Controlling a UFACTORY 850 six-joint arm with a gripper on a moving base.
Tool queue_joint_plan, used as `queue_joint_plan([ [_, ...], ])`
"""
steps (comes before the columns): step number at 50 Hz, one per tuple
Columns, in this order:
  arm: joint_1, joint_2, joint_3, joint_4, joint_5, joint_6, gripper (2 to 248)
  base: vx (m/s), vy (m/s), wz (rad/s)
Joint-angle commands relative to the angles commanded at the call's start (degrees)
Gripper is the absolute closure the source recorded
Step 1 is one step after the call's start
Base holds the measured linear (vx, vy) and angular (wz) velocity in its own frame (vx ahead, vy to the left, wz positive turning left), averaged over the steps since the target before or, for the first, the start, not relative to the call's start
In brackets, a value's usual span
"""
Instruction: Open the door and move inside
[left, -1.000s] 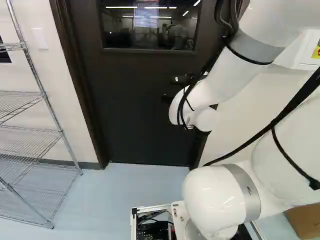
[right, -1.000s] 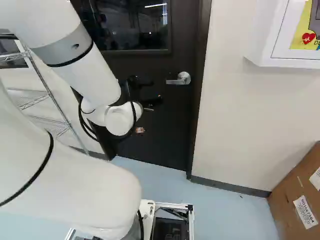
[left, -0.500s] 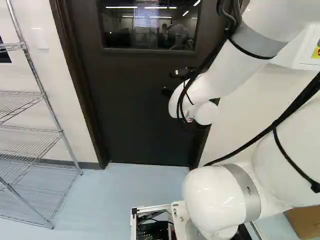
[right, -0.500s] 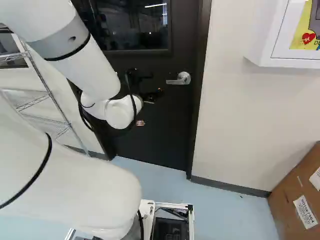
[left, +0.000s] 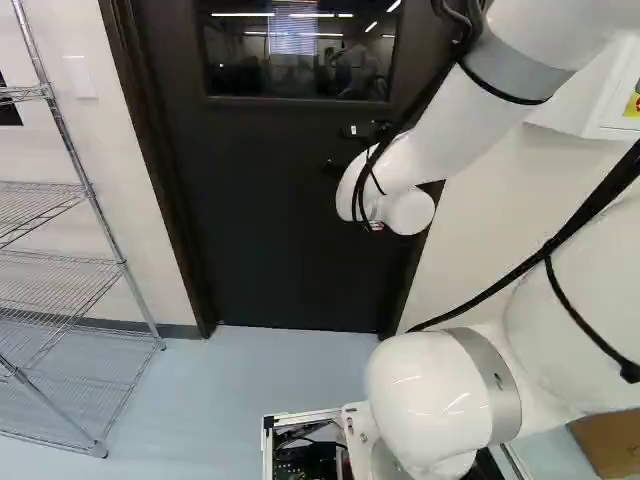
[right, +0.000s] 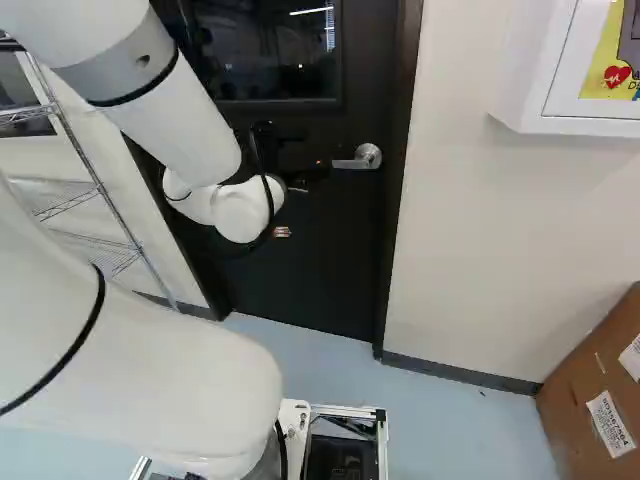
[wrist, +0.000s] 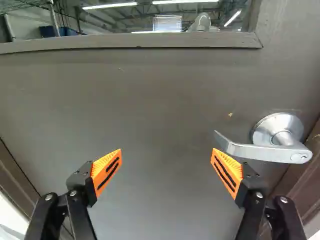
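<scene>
Your tool (right: 308, 150) stands wide open with nothing gripped, its slotted orange pads (wrist: 106, 173) apart. Just past one fingertip you have the smooth, curved metal lever handle (wrist: 265, 151); you cannot tell whether they touch. The arm (left: 450, 140) hides it in the left base view. Behind is the flat, dark, closed door (left: 280, 220), its glass window (left: 298, 55) full of murky reflections.

So the door (wrist: 160, 100) has a smooth painted look, matt with a faint sheen, and its window (wrist: 170, 17) is glossy glass. The lever handle (wrist: 270, 145) is satiny silver metal, the shelving rack (left: 75, 265) shiny metal wire. The arm's shell (left: 430, 390) looks like glossy white plastic, the box (right: 590, 380) plain matt cardboard. The floor (right: 450, 410)'s smooth, and the finger pads (wrist: 107, 170) look like matt ribbed plastic.
</scene>
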Motion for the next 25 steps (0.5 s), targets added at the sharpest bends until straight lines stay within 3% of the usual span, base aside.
queue_joint_plan([
  [25,-1.3,-0.4,-3.6,0.0,-2.3,0.0,3,0.0,0.0,0.0],
])
